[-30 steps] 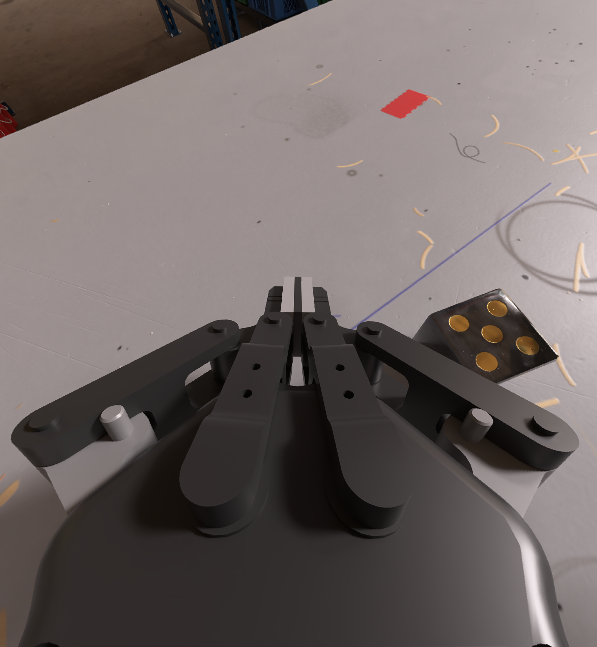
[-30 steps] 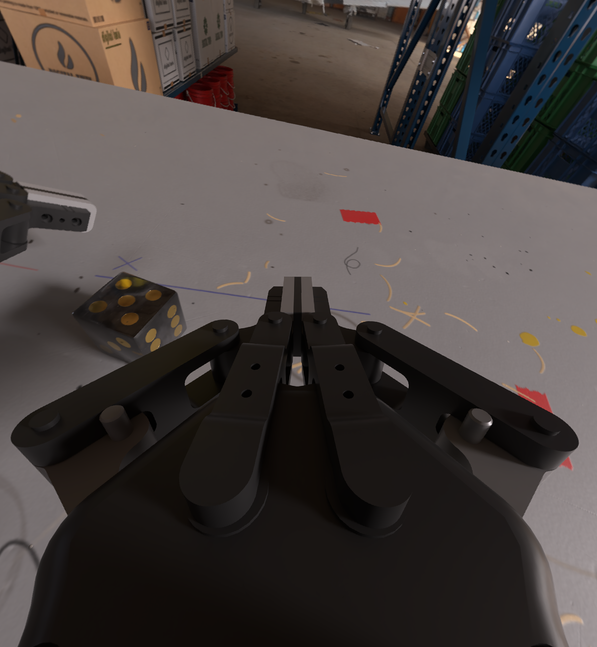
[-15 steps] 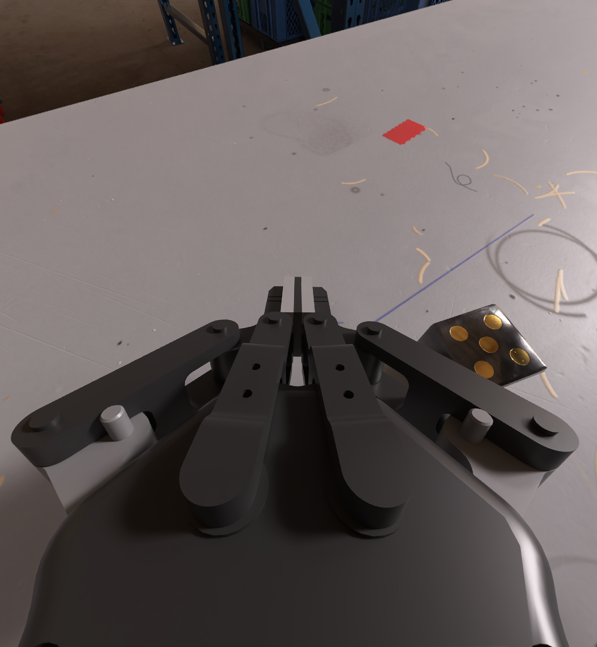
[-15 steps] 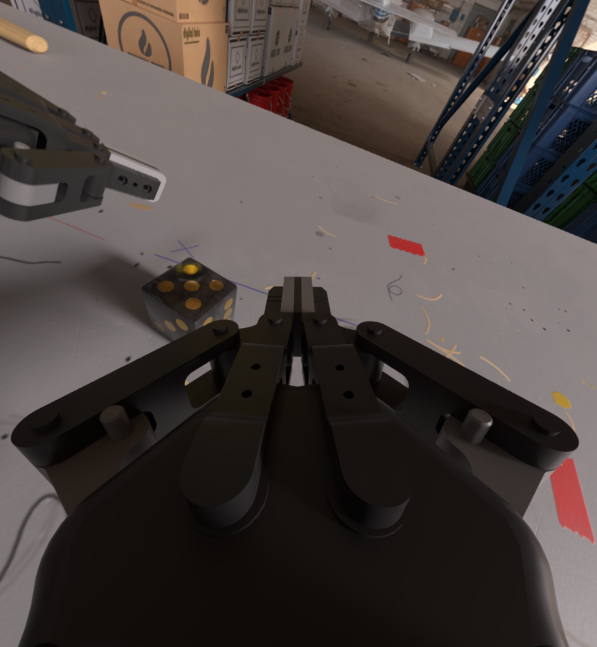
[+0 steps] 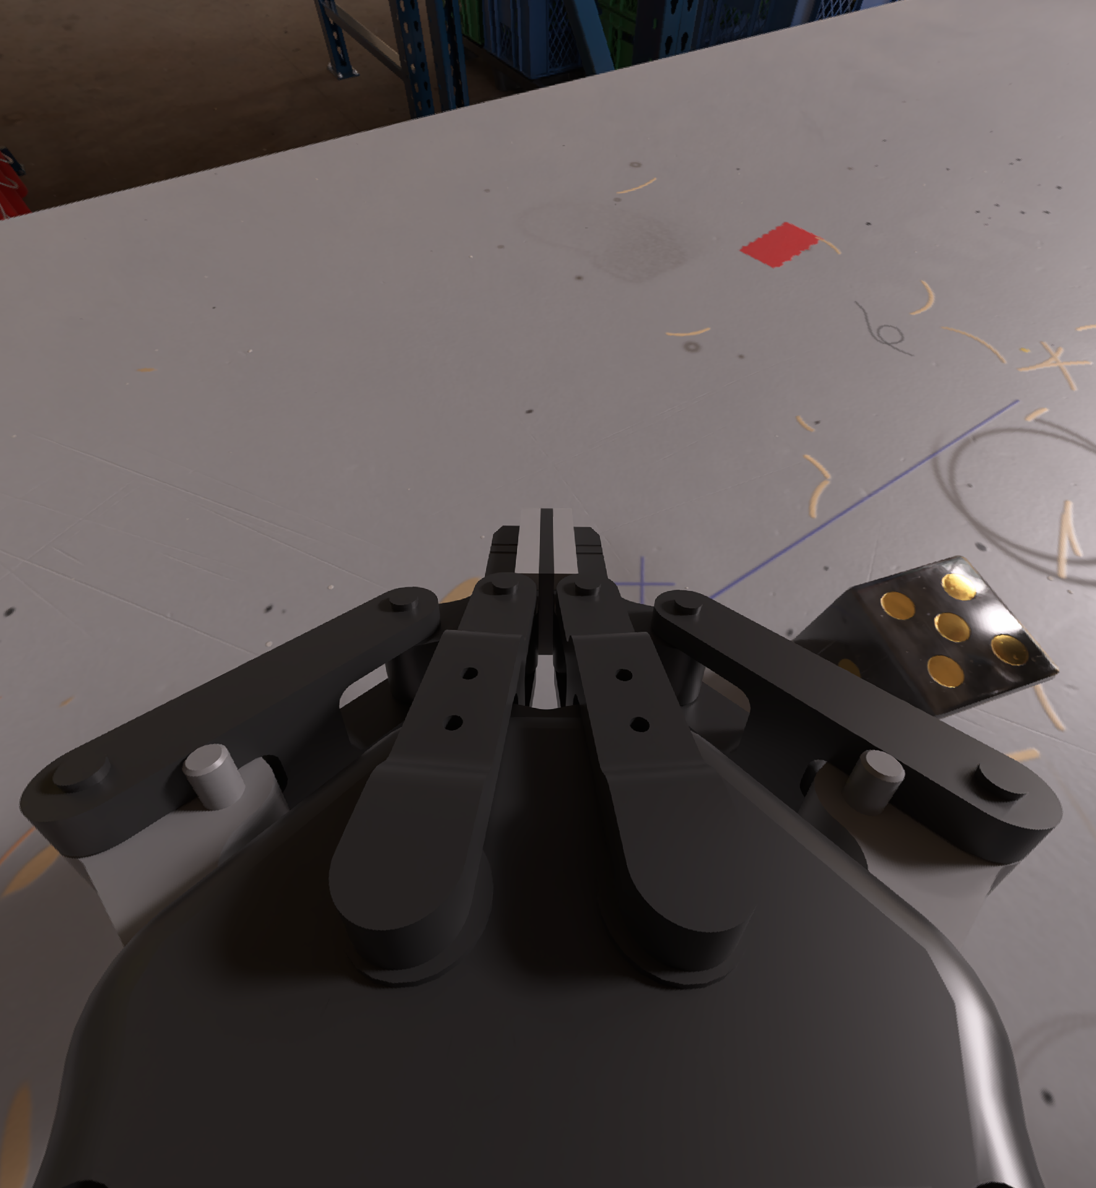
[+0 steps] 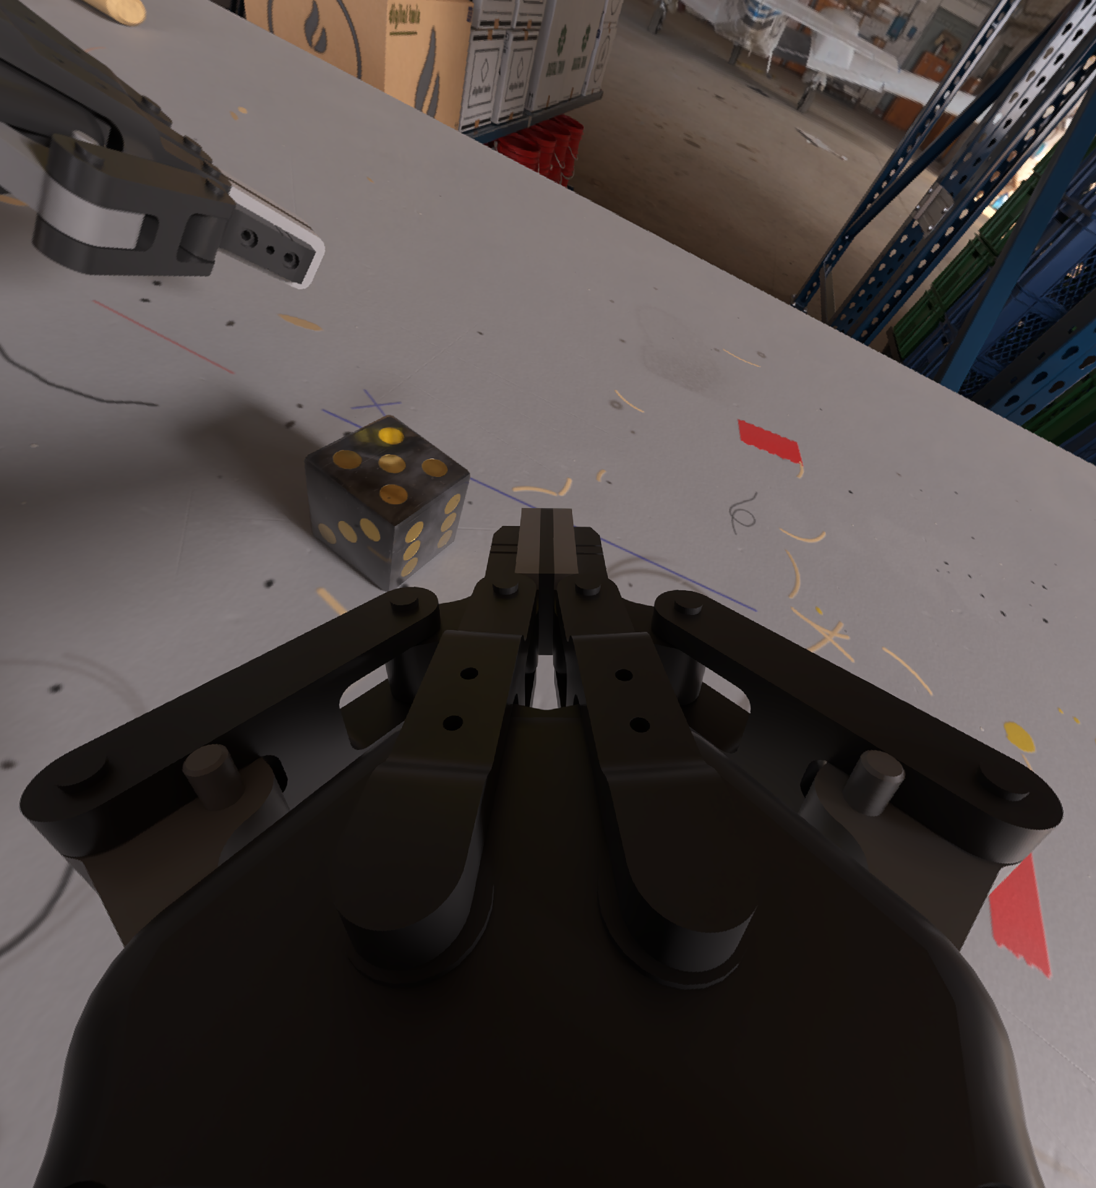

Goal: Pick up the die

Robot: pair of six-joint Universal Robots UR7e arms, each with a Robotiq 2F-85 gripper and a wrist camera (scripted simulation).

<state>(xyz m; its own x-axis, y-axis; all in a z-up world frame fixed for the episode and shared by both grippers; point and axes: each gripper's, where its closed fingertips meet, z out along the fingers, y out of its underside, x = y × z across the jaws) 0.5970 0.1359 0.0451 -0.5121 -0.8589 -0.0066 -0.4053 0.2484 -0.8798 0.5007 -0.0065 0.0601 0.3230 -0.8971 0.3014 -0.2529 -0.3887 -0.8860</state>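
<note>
R gripper (image 6: pixel 546 537) had swung closer to the die (image 6: pixel 386 498), which sat on the counter (image 6: pixel 532 321), ungrasped.
Both sets of jaws clenched, empty; L gripper (image 5: pixel 546 537) hovered beside it. Risk: descending w/ jaws unopened would knock the die away.

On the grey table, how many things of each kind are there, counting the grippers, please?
Black cube die with gold pips: 1
Dark two-finger grippers: 2, the left gripper and the right gripper, both shut and empty
Red tape patches: 2
Light wooden rod: 1
Total: 6, all on or above the grey table
</note>
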